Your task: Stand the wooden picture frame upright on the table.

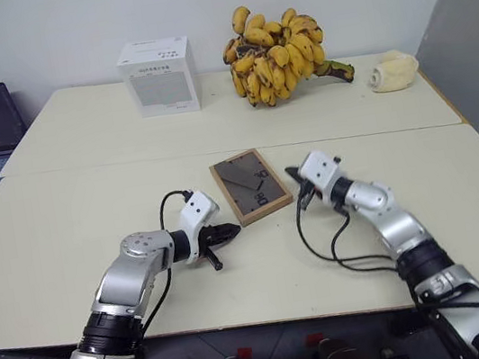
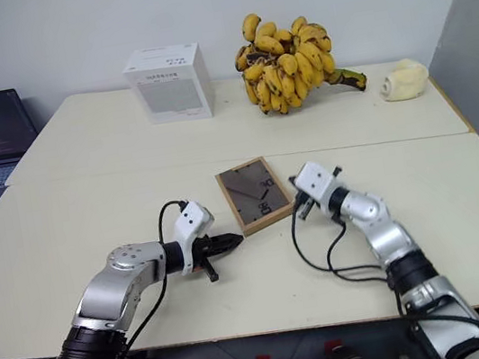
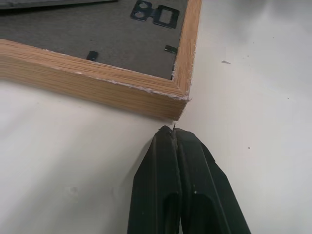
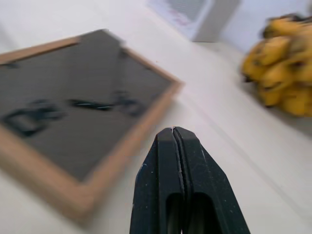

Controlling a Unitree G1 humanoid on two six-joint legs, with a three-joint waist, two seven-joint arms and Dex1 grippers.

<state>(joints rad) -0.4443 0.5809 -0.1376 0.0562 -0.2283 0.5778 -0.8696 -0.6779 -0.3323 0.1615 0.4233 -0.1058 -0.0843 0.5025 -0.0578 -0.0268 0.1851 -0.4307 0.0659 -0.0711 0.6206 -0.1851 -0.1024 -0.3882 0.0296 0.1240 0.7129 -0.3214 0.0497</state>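
Wooden picture frame (image 1: 251,186) lying back-up on the tabletop (image 1: 66,234). Left gripper (image 1: 227,231) clenched, empty, sitting at its near corner; right gripper (image 1: 294,175) clenched, empty, beside the right edge. Probably needing gentle prying under that corner.

The light-wood picture frame (image 1: 251,186) shows a dark grey back on the cream table (image 1: 66,234).

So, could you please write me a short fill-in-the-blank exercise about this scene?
1. The wooden picture frame lies flat with its dark ___ facing up.
2. The left gripper is ___, its tips near the frame's corner.
3. Behind the frame, beside the white box, lies a bunch of ___.

Missing words: back; shut; bananas
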